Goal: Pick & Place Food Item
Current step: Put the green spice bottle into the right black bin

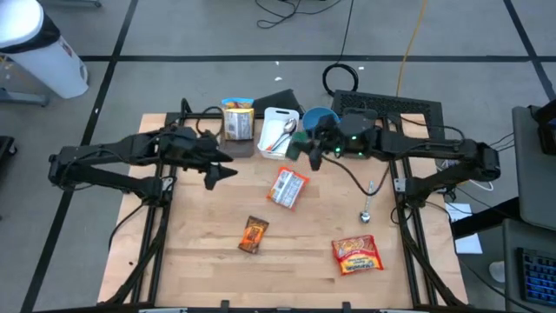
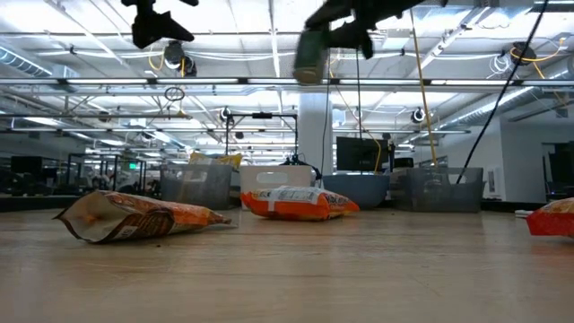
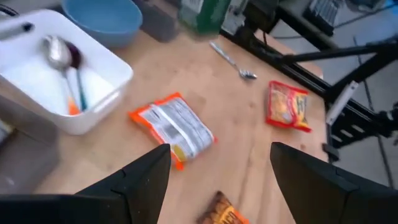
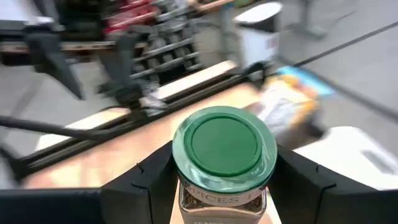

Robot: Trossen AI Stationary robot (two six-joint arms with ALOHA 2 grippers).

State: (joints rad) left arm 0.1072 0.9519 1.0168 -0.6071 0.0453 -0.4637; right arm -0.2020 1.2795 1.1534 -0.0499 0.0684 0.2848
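My right gripper [image 1: 306, 149] hangs high over the table's far middle, shut on a spice jar [image 4: 224, 155] with a green lid; the low view shows the jar [image 2: 309, 56] far above the table. An orange-and-white food packet [image 1: 287, 187] lies flat at the table's middle. A brown packet [image 1: 253, 234] and a red packet [image 1: 356, 254] lie nearer the front edge. My left gripper [image 3: 221, 148] is open and holds nothing, raised above the table to the left of the orange-and-white packet [image 3: 174, 127]. My right gripper pinches the jar's body just under the green lid [image 4: 186, 198], one finger on each side. The fingers come nearly level from the table's right. The jar stands about upright, lid up, lifted well clear of the table.
A white bin [image 1: 280, 130] holding a spoon, a blue bowl [image 1: 319, 119] and a clear container with a snack bag [image 1: 237, 122] line the far edge. A loose spoon [image 1: 367, 204] lies at the right. Bare wood shows between the packets.
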